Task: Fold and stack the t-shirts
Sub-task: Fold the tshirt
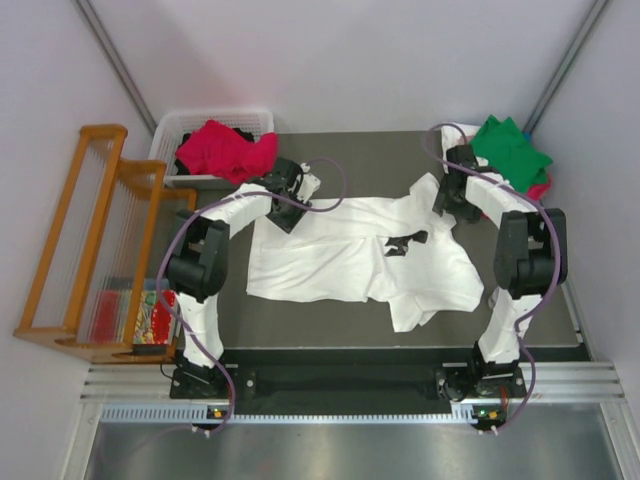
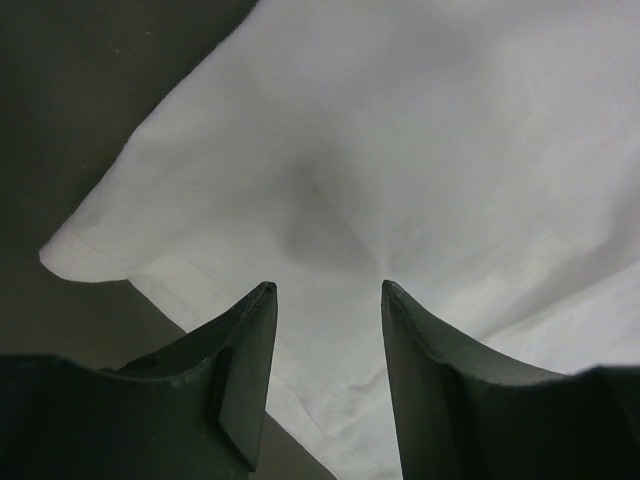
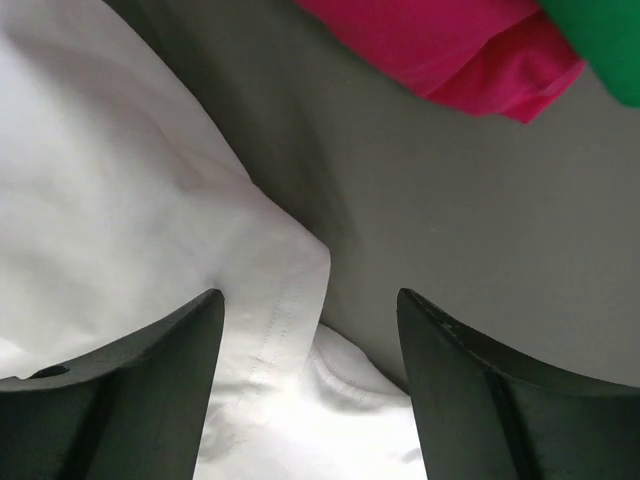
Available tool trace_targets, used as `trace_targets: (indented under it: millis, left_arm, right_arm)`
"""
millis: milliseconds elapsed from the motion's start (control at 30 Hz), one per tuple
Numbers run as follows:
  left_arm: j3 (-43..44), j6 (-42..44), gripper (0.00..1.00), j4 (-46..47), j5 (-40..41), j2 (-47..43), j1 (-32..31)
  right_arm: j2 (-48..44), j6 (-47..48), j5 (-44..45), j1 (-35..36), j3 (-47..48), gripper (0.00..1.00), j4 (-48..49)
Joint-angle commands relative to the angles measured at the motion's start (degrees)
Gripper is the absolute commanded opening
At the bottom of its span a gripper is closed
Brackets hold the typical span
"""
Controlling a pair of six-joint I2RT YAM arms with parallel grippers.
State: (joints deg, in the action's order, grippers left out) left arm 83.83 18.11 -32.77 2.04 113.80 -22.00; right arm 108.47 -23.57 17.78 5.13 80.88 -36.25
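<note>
At least five garments counted. One white shirt [image 1: 340, 250], limp and creased, spread mid-counter [image 1: 330, 160], small black print near centre. One green shirt [image 1: 508, 148], folded, atop a pink shirt [image 1: 540, 188] at far right, the latter mostly hidden. One crimson shirt [image 1: 225, 150] heaped over black cloth in a slotted basket [image 1: 200, 120], far left. Two claws: left claw [image 2: 325, 290] parted above a white corner; right claw [image 3: 310, 295] parted over a stitched white edge. Contact with cloth: cannot tell.

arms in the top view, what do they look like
Both the left arm and right arm have chunky black joints, white lower links and a looping purple cable. The left pincer and right pincer each have two dark, tapered fingers.
</note>
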Motion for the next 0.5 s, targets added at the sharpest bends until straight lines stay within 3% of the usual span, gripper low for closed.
trace_targets:
  millis: [0, 467]
  left_arm:
    - [2.5, 0.7, 0.51, 3.0, 0.4, 1.2, 1.3]
    - [5.7, 1.1, 0.50, 2.9, 0.9, 5.9, 4.7]
  right_arm:
    - [1.9, 0.5, -1.5, -0.3, 0.2, 0.69, 2.1]
    - [2.5, 0.2, -4.4, -0.3, -5.4, 0.67, 5.3]
